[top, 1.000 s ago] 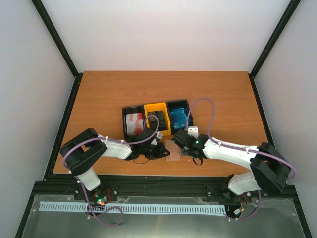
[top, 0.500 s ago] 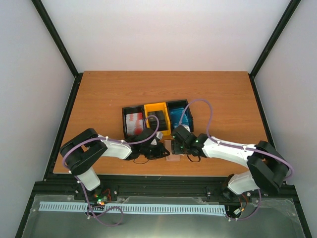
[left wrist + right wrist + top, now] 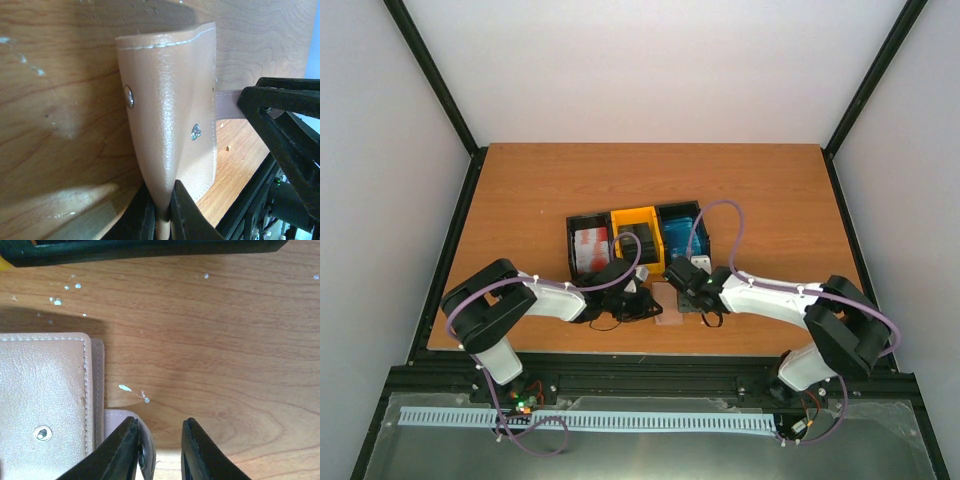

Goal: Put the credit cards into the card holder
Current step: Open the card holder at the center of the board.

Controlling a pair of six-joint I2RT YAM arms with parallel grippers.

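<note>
Left gripper [image 3: 162, 220] clamps the holder [image 3: 170, 125] by its edge. Right gripper [image 3: 159, 450], part-open and empty, hangs beside the holder's tab [image 3: 120, 417]. Cards [image 3: 590, 247] sit in bins [image 3: 635, 213] behind the holder. Closing off-centre could miss the tab or tug the holder free.

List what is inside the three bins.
Red-and-white cards in the left bin, dark cards in the yellow bin, blue cards in the right bin. The left arm and right arm hide their near ends.

The left gripper [image 3: 163, 216] pinched the lower edge of the tan holder [image 3: 170, 115], its jaws closed tight on it. The holder curved over the table [image 3: 60, 100], with two snaps [image 3: 129, 96] on its face and a strap [image 3: 227, 104] running right.
</note>
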